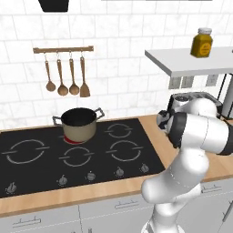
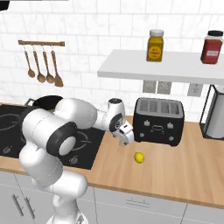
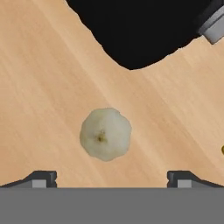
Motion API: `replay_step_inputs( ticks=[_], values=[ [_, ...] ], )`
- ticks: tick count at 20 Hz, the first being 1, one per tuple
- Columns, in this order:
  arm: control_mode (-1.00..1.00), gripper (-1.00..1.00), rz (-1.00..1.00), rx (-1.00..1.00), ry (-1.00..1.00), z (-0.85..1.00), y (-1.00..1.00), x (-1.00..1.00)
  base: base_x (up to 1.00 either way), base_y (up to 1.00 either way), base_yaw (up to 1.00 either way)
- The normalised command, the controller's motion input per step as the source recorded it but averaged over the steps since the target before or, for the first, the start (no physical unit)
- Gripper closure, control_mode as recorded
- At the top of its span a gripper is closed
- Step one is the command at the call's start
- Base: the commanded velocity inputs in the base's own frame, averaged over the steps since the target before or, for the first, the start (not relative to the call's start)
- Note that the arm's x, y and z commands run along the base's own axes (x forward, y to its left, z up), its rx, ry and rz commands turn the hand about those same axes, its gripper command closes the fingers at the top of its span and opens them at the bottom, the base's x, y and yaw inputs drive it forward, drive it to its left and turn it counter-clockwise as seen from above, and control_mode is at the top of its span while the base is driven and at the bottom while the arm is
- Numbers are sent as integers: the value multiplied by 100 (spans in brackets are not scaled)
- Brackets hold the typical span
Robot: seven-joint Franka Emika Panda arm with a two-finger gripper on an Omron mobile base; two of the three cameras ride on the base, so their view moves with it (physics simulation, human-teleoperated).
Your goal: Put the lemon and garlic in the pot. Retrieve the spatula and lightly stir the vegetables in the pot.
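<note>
Far to the left, four wooden utensils (image 1: 66, 77) are hanging from a rail on the tiled wall. Below them the pot (image 1: 79, 124) is sitting upright on a rear burner of the black cooktop (image 1: 41, 170), its dark inside open to the top; I cannot tell whether anything is lying in it. Moving right, my white arm is reaching across the wooden desk (image 2: 175, 170), and my claw (image 2: 124, 134) is hanging over the desk just right of the cooktop's edge, in front of the left end of the black toaster (image 2: 158, 120). My claw is standing wide apart, gripping nothing: in the hand view the two fingertips (image 3: 43, 178) are showing far from each other at the bottom, and the garlic (image 3: 105, 134) is lying on the bare wood between and beyond them, touching neither. The toaster's dark shape is sitting just past the garlic. Further right, the lemon (image 2: 139, 157) is resting on the desk in front of the toaster, near my claw but apart from it. On the white shelf (image 2: 131, 65) above, a yellow jar (image 2: 155, 45) is standing, with a red jar (image 2: 212, 47) well to its right
</note>
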Motion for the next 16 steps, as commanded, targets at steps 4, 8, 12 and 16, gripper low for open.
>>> replay_step_inputs(
  ticks=[4, 8, 12, 16],
  values=[
    [-100, -100, -2, 0, 0, -15, -3, 35, 0, 0, 0],
    [-100, -100, -4, 0, 1, -27, -12, 17, 0, 0, 0],
    [-100, -100, -3, 0, 1, -31, -14, 2, 0, 0, 0],
    [-100, -100, 0, 0, 0, -28, -3, 0, 0, 0, 0]
  ],
)
